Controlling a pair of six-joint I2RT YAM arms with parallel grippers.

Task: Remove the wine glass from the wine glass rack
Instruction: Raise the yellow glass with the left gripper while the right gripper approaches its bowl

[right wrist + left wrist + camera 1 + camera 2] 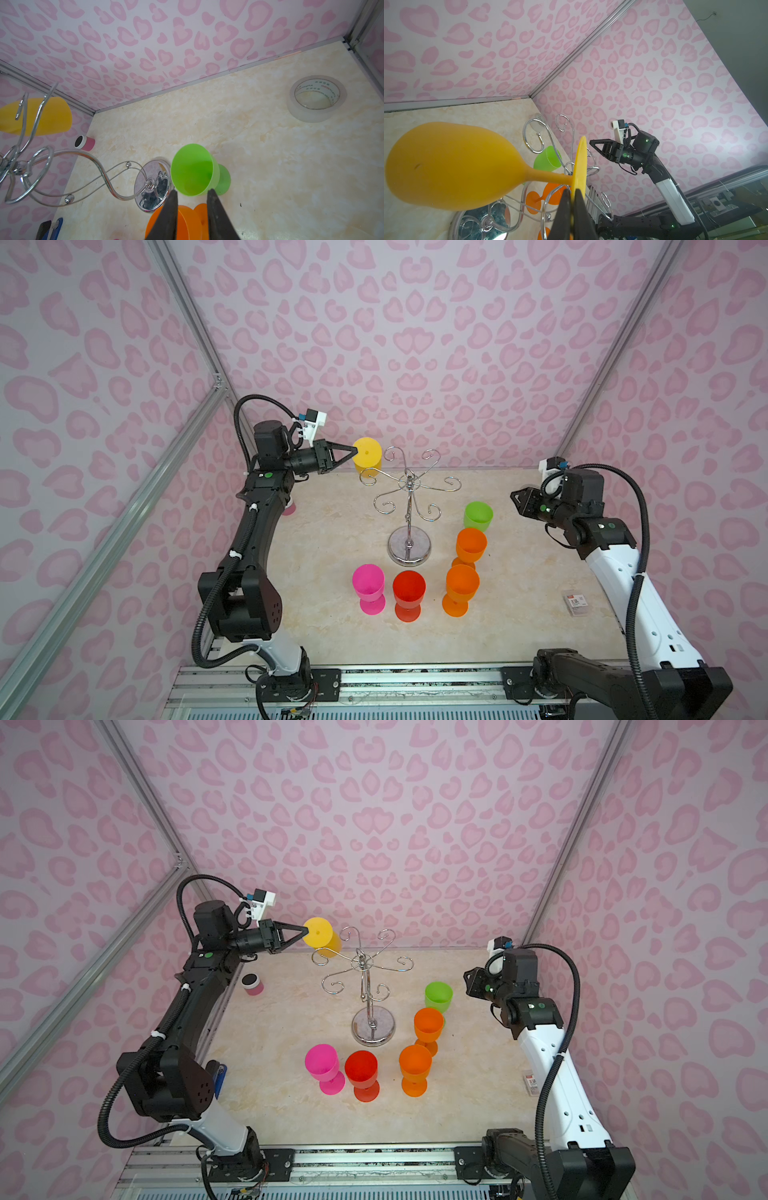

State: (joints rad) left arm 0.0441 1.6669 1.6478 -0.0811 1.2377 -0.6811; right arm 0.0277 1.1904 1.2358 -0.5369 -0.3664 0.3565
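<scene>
A yellow wine glass (367, 456) hangs upside down, foot uppermost, at the far-left arm of the chrome wine glass rack (409, 489). My left gripper (355, 451) is shut on the edge of its round foot (580, 164), seen close up in the left wrist view with both fingers (562, 207) pinching the disc. The arm's curled end (550, 199) lies just beside the stem (548, 176); I cannot tell whether they touch. My right gripper (515, 495) hovers at the right, open and holding nothing, above a green glass (193, 170).
Several plastic glasses stand upright near the rack's base (409, 549): green (478, 516), two orange (471, 545) (461, 585), red (409, 591), pink (368, 583). A small pink cylinder (252, 984) lies far left, a tape roll (316, 97) far right, a small packet (575, 603) by the right arm.
</scene>
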